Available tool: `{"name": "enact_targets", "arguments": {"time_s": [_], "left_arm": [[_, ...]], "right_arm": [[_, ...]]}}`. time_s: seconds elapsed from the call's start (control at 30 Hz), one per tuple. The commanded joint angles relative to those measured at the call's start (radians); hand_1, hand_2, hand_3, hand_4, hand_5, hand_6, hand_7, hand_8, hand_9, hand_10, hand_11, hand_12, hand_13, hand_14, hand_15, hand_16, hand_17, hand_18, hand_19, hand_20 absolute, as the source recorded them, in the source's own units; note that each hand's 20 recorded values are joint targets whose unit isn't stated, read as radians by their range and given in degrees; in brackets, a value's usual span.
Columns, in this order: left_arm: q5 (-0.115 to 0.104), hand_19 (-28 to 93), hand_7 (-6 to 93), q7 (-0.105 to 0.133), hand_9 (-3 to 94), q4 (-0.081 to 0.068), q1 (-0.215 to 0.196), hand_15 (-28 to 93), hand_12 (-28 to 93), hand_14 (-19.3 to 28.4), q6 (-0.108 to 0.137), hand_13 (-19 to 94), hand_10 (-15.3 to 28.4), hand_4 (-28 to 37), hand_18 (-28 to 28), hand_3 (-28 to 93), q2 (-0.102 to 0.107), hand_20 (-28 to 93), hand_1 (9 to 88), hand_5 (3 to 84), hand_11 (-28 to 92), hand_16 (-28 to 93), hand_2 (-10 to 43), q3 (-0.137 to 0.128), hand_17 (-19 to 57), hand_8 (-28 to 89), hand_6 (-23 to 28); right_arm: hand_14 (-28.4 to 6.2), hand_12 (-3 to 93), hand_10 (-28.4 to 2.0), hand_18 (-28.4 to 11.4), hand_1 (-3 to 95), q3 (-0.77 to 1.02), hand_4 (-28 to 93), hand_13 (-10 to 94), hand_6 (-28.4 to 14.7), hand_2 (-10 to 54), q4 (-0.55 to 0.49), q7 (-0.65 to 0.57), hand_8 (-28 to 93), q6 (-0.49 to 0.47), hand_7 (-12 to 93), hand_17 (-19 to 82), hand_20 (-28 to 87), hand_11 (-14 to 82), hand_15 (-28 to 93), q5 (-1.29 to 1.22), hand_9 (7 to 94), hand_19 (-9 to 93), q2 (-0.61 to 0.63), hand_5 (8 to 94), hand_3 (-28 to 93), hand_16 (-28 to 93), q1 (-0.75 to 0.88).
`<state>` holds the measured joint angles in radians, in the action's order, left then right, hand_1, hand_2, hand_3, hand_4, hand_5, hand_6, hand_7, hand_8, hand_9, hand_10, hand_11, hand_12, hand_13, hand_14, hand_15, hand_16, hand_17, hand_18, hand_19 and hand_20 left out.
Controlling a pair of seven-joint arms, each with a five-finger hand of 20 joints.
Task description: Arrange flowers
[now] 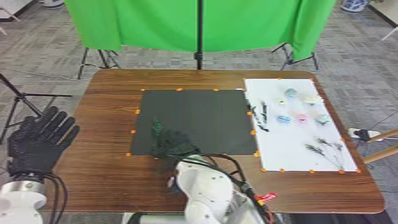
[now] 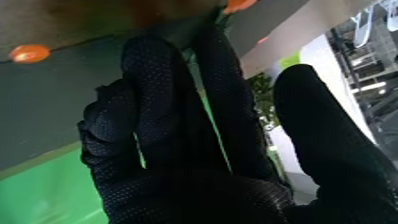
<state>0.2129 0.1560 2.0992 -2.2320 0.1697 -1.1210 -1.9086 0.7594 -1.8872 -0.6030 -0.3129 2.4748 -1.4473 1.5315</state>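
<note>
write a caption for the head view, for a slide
The right hand beside a green sprig at the dark mat, pale flower heads on the white sheet

Over the lower middle of the frame, the right robot hand [image 1: 180,146] is at the black mat [image 1: 200,110], beside what looks like a green sprig [image 1: 157,127]. Pastel blooms [image 1: 284,119] lie on a white sheet [image 1: 282,140] at right; the left robot hand [image 1: 37,145] has straight fingers, far left.
</note>
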Motion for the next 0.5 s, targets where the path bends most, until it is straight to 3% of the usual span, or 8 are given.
{"name": "enact_targets", "arguments": {"time_s": [0.03,0.13,0.2,0.33,0.5], "left_arm": [[0.014,41,17.7,0.006,39.4,0.010,-0.042,47,12,16.6,-0.031,31,15.3,-28.3,16.1,74,-0.051,15,28.5,47.3,24,-7,16.9,-0.024,-6.2,-10,8.5],[0.041,41,17.8,0.000,39.3,0.008,-0.027,47,12,16.6,-0.037,31,15.3,-28.3,16.1,74,-0.068,15,28.5,47.1,24,-7,16.9,-0.016,-6.2,-10,8.4],[0.034,40,17.8,-0.002,39.2,0.000,-0.007,47,12,16.6,-0.045,31,15.2,-28.3,16.1,74,-0.077,15,28.5,47.0,24,-7,16.9,0.000,-6.2,-10,8.5],[0.039,40,17.7,-0.003,39.2,0.006,-0.014,47,12,16.6,-0.049,31,15.3,-28.3,16.0,74,-0.090,15,28.4,47.1,24,-7,16.9,0.008,-6.2,-10,8.5],[0.037,40,17.8,-0.006,39.2,0.005,-0.013,47,12,16.6,-0.043,31,15.2,-28.3,16.0,74,-0.091,15,28.4,47.0,24,-7,16.8,0.013,-6.2,-10,8.4]], "right_arm": [[-21.5,16.9,-23.9,-28.4,29.3,0.121,-17,61,-8.9,5.2,-0.167,-0.063,-8,0.166,23,37,40,17.3,67,0.003,69.0,93,0.131,74.7,78,26,0.034],[-21.3,17.4,-23.9,-28.4,30.3,0.228,-17,61,-9.1,2.2,-0.180,-0.095,-7,0.193,23,37,40,17.6,67,-0.001,68.6,93,0.184,73.6,78,26,0.037],[-21.2,17.6,-24.1,-28.4,30.8,0.317,-18,60,-9.7,1.0,-0.198,-0.159,-8,0.223,21,37,40,17.8,67,-0.020,66.9,93,0.221,70.5,78,26,0.060],[-23.7,16.3,-25.7,-28.4,32.8,0.467,-19,49,-11.6,-4.7,-0.210,-0.248,-9,0.271,17,34,38,16.9,65,-0.002,56.7,91,0.293,62.8,78,23,0.126],[-25.9,15.9,-27.3,-28.4,34.4,0.751,-22,38,-12.4,-9.3,-0.287,-0.317,-10,0.178,18,30,39,16.2,66,-0.129,47.3,90,0.320,57.3,80,17,0.298]]}}
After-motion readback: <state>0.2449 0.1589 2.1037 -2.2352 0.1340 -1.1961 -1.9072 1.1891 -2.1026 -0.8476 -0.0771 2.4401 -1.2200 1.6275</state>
